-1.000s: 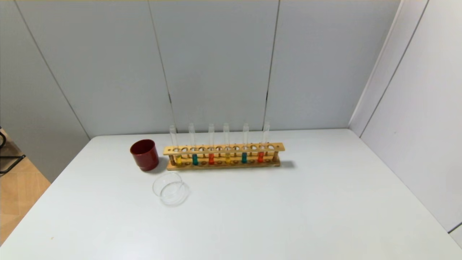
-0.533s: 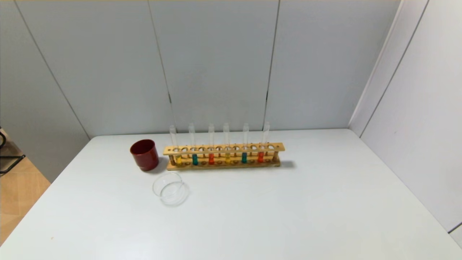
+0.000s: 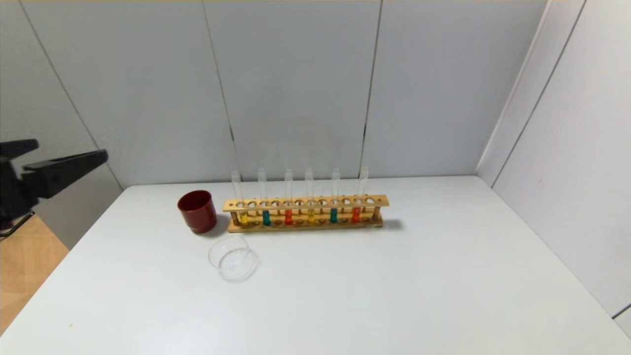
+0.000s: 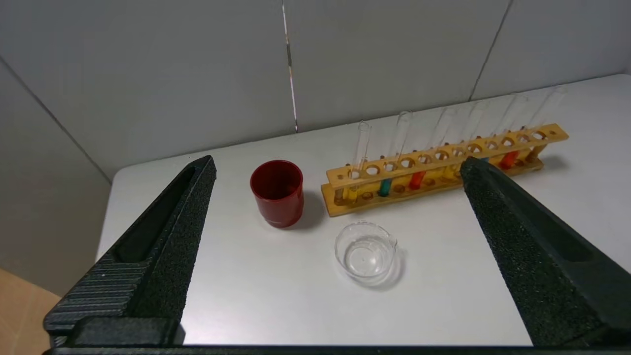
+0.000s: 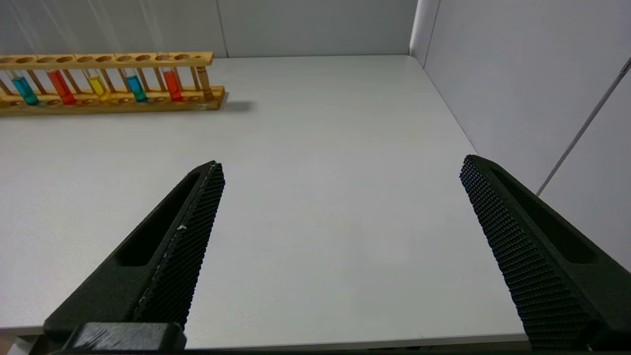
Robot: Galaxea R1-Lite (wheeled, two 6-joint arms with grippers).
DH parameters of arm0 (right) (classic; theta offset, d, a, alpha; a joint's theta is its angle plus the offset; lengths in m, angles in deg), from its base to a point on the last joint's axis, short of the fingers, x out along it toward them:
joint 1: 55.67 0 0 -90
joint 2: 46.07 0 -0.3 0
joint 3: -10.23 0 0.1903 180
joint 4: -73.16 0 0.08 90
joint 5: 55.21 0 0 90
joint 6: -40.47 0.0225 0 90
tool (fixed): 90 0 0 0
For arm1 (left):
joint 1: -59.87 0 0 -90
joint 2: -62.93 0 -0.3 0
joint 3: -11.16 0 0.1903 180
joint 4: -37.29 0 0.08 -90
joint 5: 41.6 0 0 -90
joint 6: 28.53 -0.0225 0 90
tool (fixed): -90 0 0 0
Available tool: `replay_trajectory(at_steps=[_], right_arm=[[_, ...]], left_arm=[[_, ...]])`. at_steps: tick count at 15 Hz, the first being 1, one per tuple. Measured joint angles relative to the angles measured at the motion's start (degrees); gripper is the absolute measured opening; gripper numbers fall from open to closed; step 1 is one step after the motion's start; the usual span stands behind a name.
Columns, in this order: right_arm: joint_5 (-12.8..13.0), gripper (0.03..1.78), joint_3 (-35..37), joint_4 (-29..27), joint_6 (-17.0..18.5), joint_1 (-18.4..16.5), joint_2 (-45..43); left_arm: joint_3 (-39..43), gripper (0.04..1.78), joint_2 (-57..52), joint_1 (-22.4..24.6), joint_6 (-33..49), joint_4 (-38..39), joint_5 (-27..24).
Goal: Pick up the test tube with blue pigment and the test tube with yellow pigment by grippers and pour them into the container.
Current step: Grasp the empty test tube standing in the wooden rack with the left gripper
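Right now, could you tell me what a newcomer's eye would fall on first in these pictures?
The wooden rack at the table's middle, holding six upright tubes of yellow, teal and red liquid. Left of it stands a dark red cup, with the clear glass container in front. The left hand hangs open beyond the table's left edge.

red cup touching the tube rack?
Apart. The left wrist view shows bare table between the red cup and the rack; the head view shows the same gap.

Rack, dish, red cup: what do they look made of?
Rack: pale wood, glossy, looks varnished, with drilled holes.
Dish: clear glass or possibly plastic; the table shows through and the rim glints.
Red cup: opaque dark red, soft sheen; plastic or glazed ceramic, can't say which.
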Motion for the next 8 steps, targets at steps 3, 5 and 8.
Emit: replay_trajectory(at_steps=[3,5,8], right_arm=[[0.0,1.75,0.0,0.0,0.0,0.0,0.0],[0.0,1.75,0.0,0.0,0.0,0.0,0.0],[0.0,1.75,0.0,0.0,-0.02,0.0,0.0]], left_arm=[[-0.11,1.75,9.79,-0.68,2.72,6.18,-0.02],[-0.1,1.75,16.04,-1.43,3.46,10.98,-0.02],[0.01,1.75,24.76,-2.47,3.73,18.18,-0.02]])
